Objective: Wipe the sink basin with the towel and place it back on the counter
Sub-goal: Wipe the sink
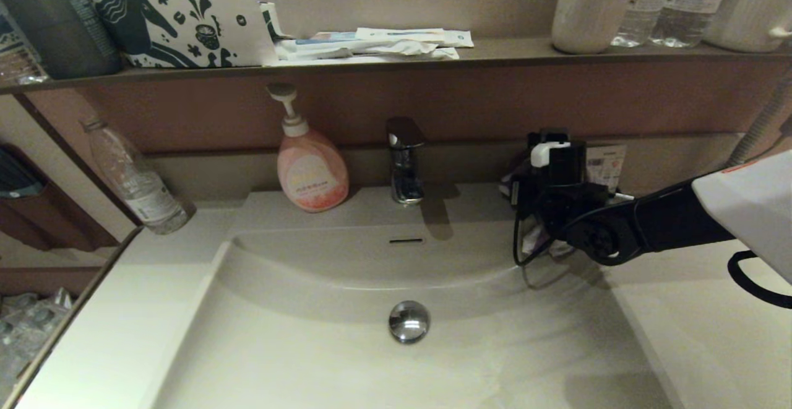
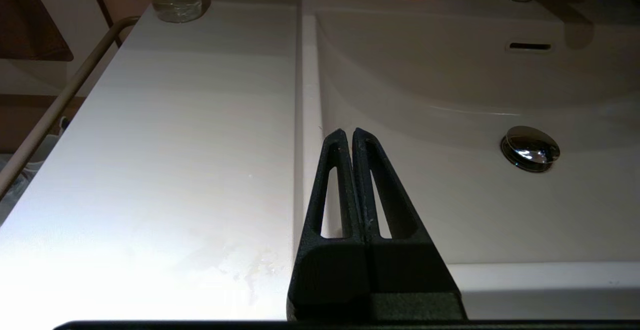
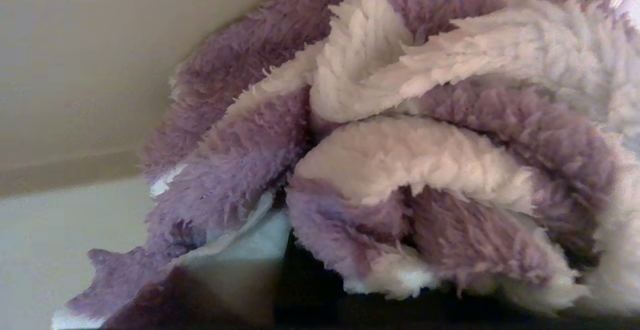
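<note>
Printed labels on soap bottle (image 1: 311, 174) and water bottle (image 1: 137, 180); text unreadable.

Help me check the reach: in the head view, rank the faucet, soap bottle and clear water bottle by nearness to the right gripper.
1. Faucet, behind the basin's middle.
2. Soap bottle, further left.
3. Clear water bottle, far left corner.

The right gripper works at the back right.
</note>
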You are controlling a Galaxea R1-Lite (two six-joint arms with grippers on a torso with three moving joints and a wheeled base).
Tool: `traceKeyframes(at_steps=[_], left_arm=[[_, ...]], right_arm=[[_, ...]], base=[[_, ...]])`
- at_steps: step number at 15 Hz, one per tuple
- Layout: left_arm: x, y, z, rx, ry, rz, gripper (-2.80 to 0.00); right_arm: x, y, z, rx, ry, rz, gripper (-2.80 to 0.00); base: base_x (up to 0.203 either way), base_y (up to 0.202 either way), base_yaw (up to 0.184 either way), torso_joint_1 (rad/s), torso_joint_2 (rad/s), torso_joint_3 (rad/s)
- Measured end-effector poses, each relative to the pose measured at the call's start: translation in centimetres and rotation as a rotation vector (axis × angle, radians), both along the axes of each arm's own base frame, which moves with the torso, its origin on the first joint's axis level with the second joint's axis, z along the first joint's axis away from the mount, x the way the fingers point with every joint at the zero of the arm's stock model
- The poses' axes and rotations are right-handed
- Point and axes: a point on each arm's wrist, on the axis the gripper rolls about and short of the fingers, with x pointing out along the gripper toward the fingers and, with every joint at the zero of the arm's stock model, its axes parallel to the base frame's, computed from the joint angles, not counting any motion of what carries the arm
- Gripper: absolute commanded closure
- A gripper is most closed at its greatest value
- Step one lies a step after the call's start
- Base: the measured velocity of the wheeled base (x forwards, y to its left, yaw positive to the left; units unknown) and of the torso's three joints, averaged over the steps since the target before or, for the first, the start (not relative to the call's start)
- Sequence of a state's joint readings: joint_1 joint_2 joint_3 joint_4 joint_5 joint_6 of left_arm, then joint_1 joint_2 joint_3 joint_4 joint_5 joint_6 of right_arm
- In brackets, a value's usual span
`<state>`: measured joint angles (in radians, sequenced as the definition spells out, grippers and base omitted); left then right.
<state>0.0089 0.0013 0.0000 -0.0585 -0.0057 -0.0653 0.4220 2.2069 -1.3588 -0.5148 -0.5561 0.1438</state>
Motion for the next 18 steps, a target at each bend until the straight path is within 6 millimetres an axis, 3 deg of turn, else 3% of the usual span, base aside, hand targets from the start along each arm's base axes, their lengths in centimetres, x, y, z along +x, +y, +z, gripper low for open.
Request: traceKeyframes(at_steps=[7, 9, 11, 13, 18], left_arm=[[0.0, 0.0, 0.0, 0.0, 0.0, 0.001, 0.0], [0.0, 0.0, 0.0, 0.0, 0.0, -0.001, 0.0], [0.0, 0.0, 0.0, 0.0, 0.0, 0.001, 0.0], [0.0, 0.0, 0.0, 0.0, 0.0, 0.0, 0.0], [0.0, 0.0, 0.0, 0.0, 0.0, 0.0, 0.0]], right_arm=[[-3.5, 11.8, 0.3, -0.009, 0.001, 0.249, 0.0], [-4.4, 13.8, 0.2, -0.008, -0.003, 0.287, 0.0], [-4.2, 13.9, 0.0, -0.009, -0.005, 0.28, 0.0], [-3.2, 12.5, -0.2, -0.01, -0.001, 0.243, 0.0], [-0.6, 5.5, -0.2, -0.024, 0.029, 0.085, 0.0]], base=[[0.0, 0.0, 0.0, 0.0, 0.0, 0.0], [0.0, 0.0, 0.0, 0.0, 0.0, 0.0], [0.0, 0.0, 0.0, 0.0, 0.0, 0.0], [0.0, 0.0, 0.0, 0.0, 0.0, 0.0], [0.0, 0.0, 0.0, 0.0, 0.0, 0.0]])
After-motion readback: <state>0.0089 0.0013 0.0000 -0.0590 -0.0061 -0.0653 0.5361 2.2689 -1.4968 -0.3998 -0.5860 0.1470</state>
